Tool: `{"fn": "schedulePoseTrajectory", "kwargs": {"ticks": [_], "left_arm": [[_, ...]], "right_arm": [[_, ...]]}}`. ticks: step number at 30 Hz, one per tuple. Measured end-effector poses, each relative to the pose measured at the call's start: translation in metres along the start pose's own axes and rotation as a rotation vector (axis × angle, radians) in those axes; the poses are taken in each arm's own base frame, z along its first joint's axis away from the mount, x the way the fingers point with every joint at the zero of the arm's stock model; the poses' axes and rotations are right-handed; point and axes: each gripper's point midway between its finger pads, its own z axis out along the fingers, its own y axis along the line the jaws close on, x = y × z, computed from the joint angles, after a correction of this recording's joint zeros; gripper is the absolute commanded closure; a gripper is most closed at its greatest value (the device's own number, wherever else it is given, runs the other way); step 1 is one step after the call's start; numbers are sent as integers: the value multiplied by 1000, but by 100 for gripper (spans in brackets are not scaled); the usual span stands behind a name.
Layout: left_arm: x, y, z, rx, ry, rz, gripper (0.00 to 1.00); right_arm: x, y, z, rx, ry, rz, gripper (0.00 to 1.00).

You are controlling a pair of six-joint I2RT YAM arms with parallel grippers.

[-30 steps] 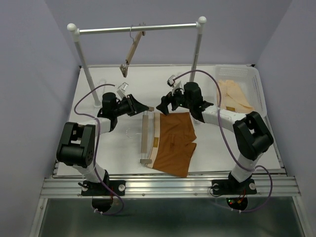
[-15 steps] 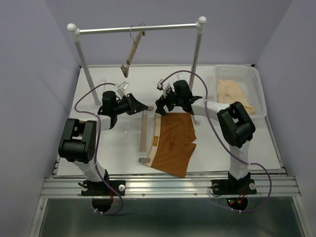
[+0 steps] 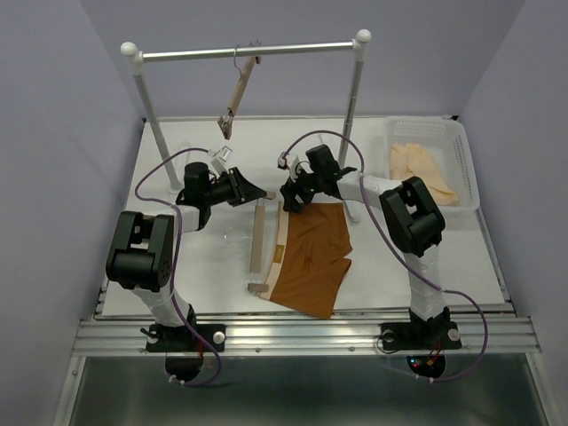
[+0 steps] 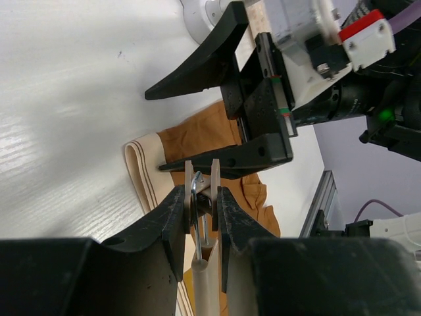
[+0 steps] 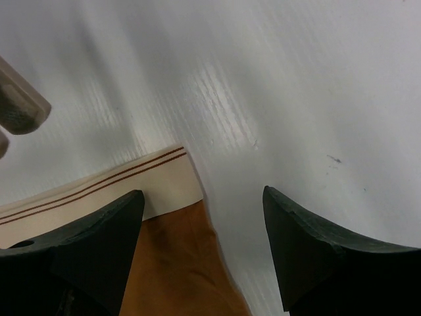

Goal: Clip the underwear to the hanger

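The rust-brown underwear [image 3: 312,257] lies flat on the table, its tan waistband [image 3: 280,248] along the left side. The light-wood hanger [image 3: 259,244] lies beside that waistband. My left gripper [image 3: 264,193] is shut on the clip [image 4: 200,184] at the hanger's far end, pinching its two wooden paddles together. My right gripper [image 3: 288,199] is open, low over the underwear's far left corner. In the right wrist view the waistband corner [image 5: 141,181] and brown cloth [image 5: 177,263] sit between the spread jaws of the right gripper [image 5: 202,192].
A steel rail [image 3: 248,51] on white posts crosses the back, with a second hanger [image 3: 238,93] hanging from it. A white basket [image 3: 466,155] of cream garments [image 3: 422,169] stands at the right rear. Purple cables loop from both arms.
My right gripper has reached left and down onto the underwear's far waistband corner, and its jaws have narrowed a little. The left gripper and hanger stay put.
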Motion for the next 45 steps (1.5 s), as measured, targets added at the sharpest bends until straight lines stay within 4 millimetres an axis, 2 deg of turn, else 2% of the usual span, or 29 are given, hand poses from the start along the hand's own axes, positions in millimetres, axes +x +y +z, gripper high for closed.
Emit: {"fn": "schedulePoseTrajectory", "kwargs": {"ticks": [4, 9, 10, 13, 18, 21, 22, 24, 25, 32, 35, 39, 45], "left_arm": [[0, -1, 0, 5, 4, 3, 100], [1, -1, 0, 10, 9, 6, 100], [1, -1, 0, 10, 9, 6, 100], [1, -2, 0, 12, 11, 7, 100], [0, -2, 1, 14, 9, 10, 100], [-1, -1, 2, 14, 9, 11, 100], [-1, -1, 2, 13, 10, 9, 100], [0, 0, 2, 12, 13, 6, 100], [0, 0, 2, 11, 13, 7, 100], [2, 1, 2, 5, 19, 0, 100], [2, 2, 2, 2, 19, 0, 100], [1, 2, 2, 2, 18, 4, 100], [0, -1, 2, 18, 18, 20, 100]], "right_arm": [[9, -1, 7, -12, 21, -1, 28], [5, -5, 12, -12, 17, -6, 28], [5, -6, 12, -12, 17, -9, 36], [6, -8, 13, -7, 19, -18, 49], [7, -10, 13, -8, 20, -26, 68], [10, -7, 13, -16, 30, -34, 73], [10, -6, 14, -17, 32, -38, 81], [11, -3, 15, -19, 37, -53, 89], [11, -1, 16, -22, 39, -60, 99], [10, 3, 12, 13, 42, -68, 99], [15, 2, 1, 96, 27, -42, 99], [14, -3, -24, 244, -41, 23, 99], [-24, -1, -56, 334, -236, 66, 99]]}}
